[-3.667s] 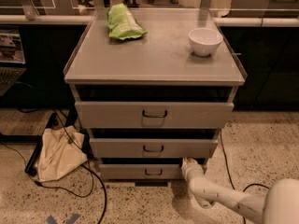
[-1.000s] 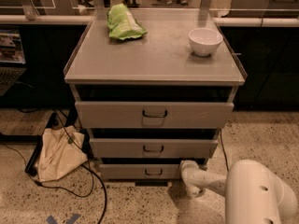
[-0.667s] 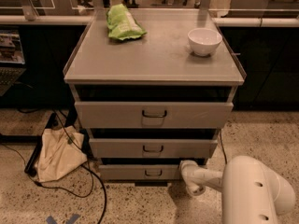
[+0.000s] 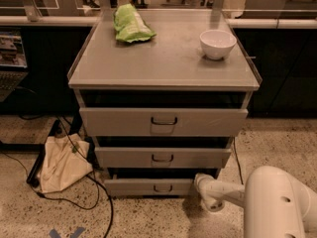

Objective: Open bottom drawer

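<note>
The grey metal cabinet (image 4: pixel 163 66) has three drawers. The bottom drawer (image 4: pixel 148 186) is the lowest flat grey front, with a small black loop handle (image 4: pixel 162 188) at its centre; a dark gap shows above it. My gripper (image 4: pixel 202 182) is at the end of the white arm (image 4: pixel 233 192), low near the floor at the right end of the bottom drawer's front, to the right of the handle. The middle drawer (image 4: pixel 162 157) and top drawer (image 4: pixel 163 121) sit above.
A green bag (image 4: pixel 130 24) and a white bowl (image 4: pixel 217 43) sit on the cabinet top. A beige cloth bag (image 4: pixel 62 165) and black cables (image 4: pixel 94 192) lie on the speckled floor left of the cabinet. My white arm body (image 4: pixel 280 205) fills the lower right.
My arm body has moved further into view at the lower right compared with the earliest frame. The gripper stays at the right end of the bottom drawer. The bottom drawer has come out slightly; the other drawers look unchanged.
</note>
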Controlling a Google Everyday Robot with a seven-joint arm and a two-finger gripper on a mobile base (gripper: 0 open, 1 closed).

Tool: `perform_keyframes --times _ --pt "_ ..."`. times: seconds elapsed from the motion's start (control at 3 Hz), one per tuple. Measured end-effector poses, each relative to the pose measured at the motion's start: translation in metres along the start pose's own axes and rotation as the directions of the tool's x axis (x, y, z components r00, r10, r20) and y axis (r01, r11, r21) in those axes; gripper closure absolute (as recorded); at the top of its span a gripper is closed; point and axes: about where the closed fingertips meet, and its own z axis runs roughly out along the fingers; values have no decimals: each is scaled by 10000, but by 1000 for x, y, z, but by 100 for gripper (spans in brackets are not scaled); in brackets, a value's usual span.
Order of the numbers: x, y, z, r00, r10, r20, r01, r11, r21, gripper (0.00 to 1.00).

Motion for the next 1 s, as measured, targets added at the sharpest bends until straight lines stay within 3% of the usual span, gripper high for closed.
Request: perform_keyframes --times 0.67,1.0 --pt "11 -17 -54 9982 23 -594 -86 9945 -1047 100" --pt "12 -17 -59 9980 -8 -627 -66 9930 -1180 100"
